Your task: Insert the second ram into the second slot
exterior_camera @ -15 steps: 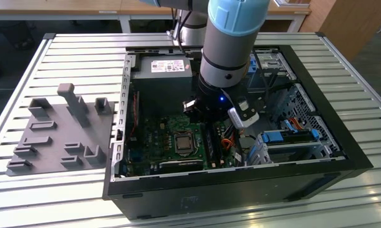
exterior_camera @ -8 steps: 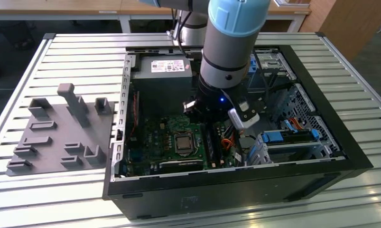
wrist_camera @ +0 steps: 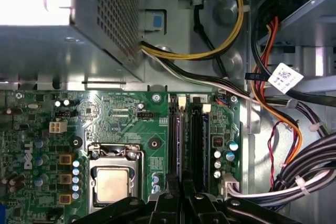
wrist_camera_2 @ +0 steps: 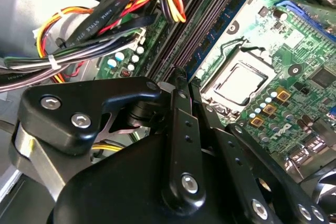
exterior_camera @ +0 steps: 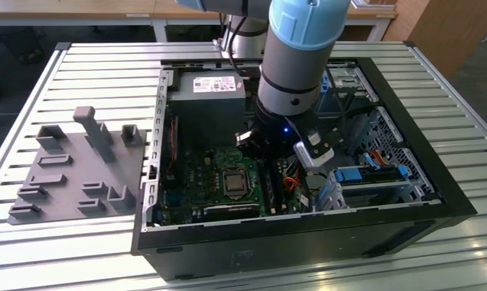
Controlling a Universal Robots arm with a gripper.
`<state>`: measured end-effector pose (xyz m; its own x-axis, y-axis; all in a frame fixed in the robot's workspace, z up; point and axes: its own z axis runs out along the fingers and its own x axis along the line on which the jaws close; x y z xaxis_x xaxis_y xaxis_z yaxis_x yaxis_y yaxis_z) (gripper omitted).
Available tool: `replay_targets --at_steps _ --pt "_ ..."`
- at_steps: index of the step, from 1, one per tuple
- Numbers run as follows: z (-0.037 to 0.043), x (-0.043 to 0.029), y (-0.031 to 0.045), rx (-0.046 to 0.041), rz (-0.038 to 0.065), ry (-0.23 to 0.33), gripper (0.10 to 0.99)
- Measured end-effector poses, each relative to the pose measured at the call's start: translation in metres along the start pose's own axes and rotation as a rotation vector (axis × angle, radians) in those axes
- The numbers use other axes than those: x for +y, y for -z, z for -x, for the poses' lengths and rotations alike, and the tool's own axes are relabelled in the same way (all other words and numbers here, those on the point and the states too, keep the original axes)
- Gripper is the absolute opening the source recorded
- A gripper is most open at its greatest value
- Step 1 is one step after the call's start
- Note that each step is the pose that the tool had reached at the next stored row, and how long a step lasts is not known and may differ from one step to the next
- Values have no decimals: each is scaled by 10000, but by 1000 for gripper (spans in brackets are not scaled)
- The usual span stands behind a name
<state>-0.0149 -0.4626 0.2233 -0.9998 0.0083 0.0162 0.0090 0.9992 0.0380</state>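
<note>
1. Since the work is inside the open computer case (exterior_camera: 405,130), the grey fixture tray (exterior_camera: 73,163) at the exterior view's left sits apart on the slatted table (exterior_camera: 105,66), its posts and pockets probably there to hold parts.
2. Next comes the power supply (exterior_camera: 207,103), mounted against the case wall. Its white label (exterior_camera: 217,84) carries print too small to read.
3. Below it lies the motherboard (wrist_camera: 121,114) with the processor socket (wrist_camera: 113,179). The white lettering on the board is not legible enough to quote.
4. Just beside the socket, the second ram (wrist_camera_2: 212,38) stands on edge in the row of memory slots (wrist_camera: 195,140), which looks like its seating position. Which slot of the row it occupies I cannot tell.
5. The gripper (wrist_camera_2: 184,80) hangs straight down over that row. Its fingers (wrist_camera_2: 178,108) are drawn narrow and meet at the near end of the stick, apparently pinching its top edge to steady it.
6. Further right, bundled cables (wrist_camera: 299,166) bear a white tag (wrist_camera: 286,77) that cannot be read.
7. The light-blue drive brackets (exterior_camera: 369,176) sit at the right-hand end of the case.
</note>
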Motion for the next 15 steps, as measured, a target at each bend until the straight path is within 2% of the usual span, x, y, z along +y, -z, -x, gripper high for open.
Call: replay_targets --at_steps 15 --pt "15 -2 -17 -4 -25 -103 137"
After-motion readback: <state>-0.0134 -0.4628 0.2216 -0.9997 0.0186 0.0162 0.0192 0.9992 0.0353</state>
